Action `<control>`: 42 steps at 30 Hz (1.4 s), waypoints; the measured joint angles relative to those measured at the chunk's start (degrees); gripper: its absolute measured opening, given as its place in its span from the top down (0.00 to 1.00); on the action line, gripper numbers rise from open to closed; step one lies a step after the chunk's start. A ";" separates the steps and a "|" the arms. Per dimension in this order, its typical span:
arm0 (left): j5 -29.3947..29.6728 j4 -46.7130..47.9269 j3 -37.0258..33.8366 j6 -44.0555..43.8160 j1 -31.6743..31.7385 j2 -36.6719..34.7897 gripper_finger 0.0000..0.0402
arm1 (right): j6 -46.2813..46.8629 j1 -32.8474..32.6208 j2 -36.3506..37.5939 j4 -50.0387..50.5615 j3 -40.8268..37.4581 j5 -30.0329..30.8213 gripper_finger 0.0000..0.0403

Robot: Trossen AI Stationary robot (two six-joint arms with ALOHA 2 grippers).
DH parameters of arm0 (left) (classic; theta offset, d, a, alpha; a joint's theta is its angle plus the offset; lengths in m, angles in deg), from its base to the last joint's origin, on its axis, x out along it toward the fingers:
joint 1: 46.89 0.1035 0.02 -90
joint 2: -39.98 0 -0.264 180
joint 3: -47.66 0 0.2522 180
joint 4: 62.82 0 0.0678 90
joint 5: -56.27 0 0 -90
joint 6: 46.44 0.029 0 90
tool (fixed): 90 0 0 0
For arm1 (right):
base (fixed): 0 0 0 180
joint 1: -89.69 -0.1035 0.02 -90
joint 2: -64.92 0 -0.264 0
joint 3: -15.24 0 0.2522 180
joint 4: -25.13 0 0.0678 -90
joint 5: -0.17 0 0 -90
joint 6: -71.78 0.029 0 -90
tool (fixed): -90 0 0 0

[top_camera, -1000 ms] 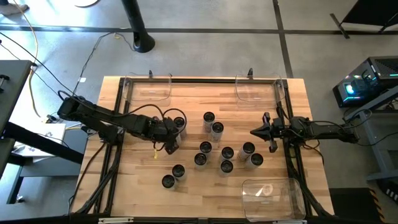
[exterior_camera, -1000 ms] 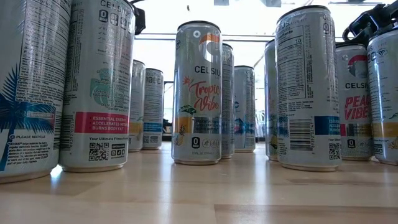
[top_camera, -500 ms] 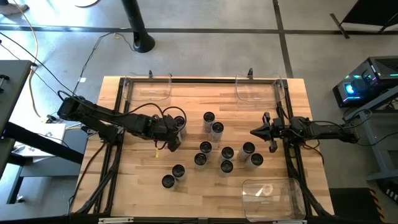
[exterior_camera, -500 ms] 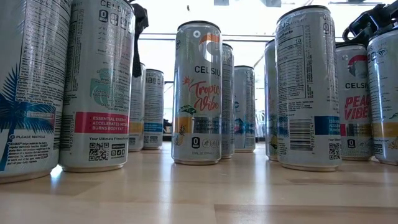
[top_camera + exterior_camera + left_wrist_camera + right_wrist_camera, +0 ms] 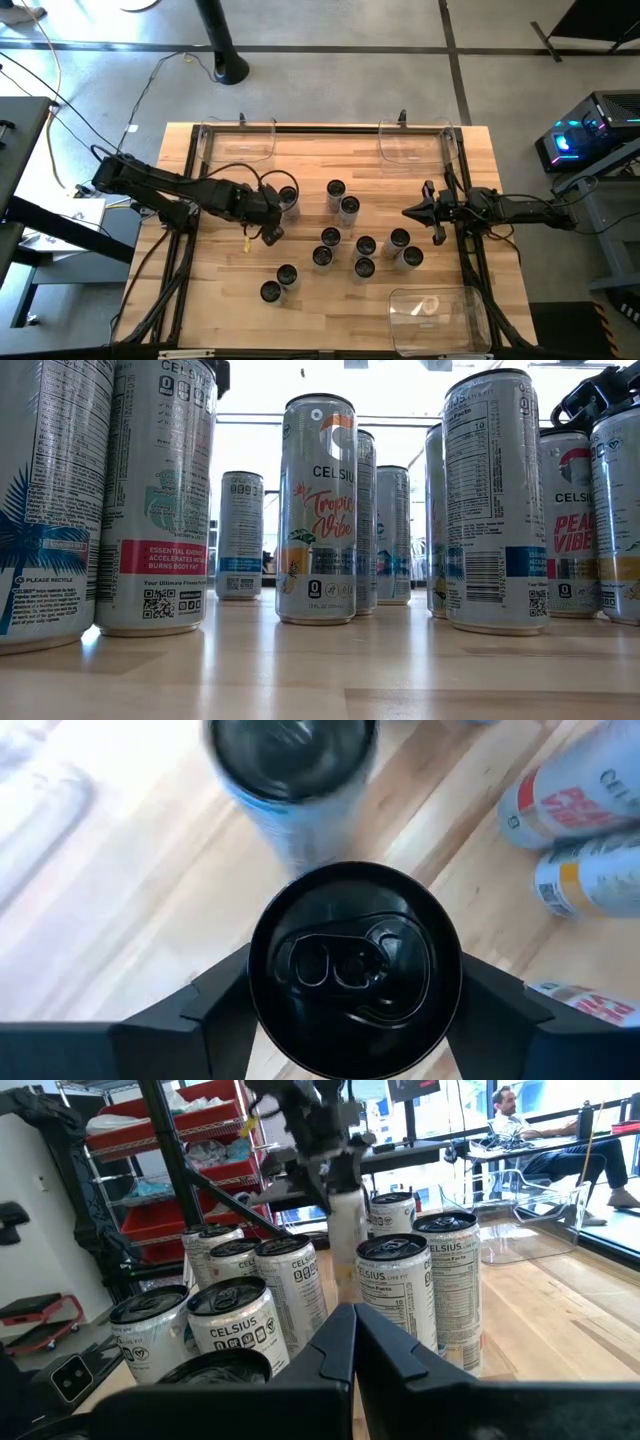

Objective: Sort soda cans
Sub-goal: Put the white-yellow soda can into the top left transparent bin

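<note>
Several soda cans [image 5: 350, 240] stand upright on the wooden table, most in a cluster at its middle and two [image 5: 278, 283] nearer the front left. My left gripper [image 5: 272, 222] is left of the cluster, shut on one soda can [image 5: 355, 965] whose dark top fills the left wrist view. Another can [image 5: 288, 196] stands just beyond it. The right wrist view shows the held can [image 5: 346, 1230] hanging under the left gripper. My right gripper [image 5: 410, 212] waits level at the table's right side, shut and with nothing in it [image 5: 350, 1350]. My left gripper pinches the can's upper side wall, just below the rim [image 5: 256, 995], between its two fingers [image 5: 215, 1015], one on each side. The fingers come from above, slanting down. The can stays upright and is raised a little off the table.
Clear plastic bins stand at the far left [image 5: 238, 140], far right [image 5: 415, 140] and near right [image 5: 435, 315] corners. Bare wood lies along the front left of the table [image 5: 220, 310]. In the low view, big cans [image 5: 155, 500] stand close in front of the camera.
My left gripper has gone up with the soda can. In the low view the can that stood beside another at the back has left its place, and the one behind it now shows whole.
</note>
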 joint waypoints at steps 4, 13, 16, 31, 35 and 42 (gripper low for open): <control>2.72 10.86 6.10 -0.98 1.15 -0.13 0.40 | -0.02 0.02 -0.01 -0.02 0.02 0.00 1.00; 9.83 19.49 16.06 8.03 11.60 -0.09 0.40 | -0.01 0.01 -0.02 0.00 0.00 0.02 1.00; 10.46 19.04 18.22 14.18 17.28 -0.11 0.40 | 0.00 0.00 -0.04 -0.02 0.00 0.00 1.00; -2.40 -2.67 16.28 38.69 52.77 -1.09 0.40 | 0.00 0.02 -0.08 -0.02 0.02 0.00 1.00; -6.82 -7.46 9.35 39.73 56.61 -1.01 0.40 | -0.02 0.02 -0.08 -0.01 0.02 0.00 1.00; -11.48 -23.77 -2.73 40.37 58.38 -0.93 0.40 | 0.00 0.01 -0.08 -0.01 0.01 0.00 1.00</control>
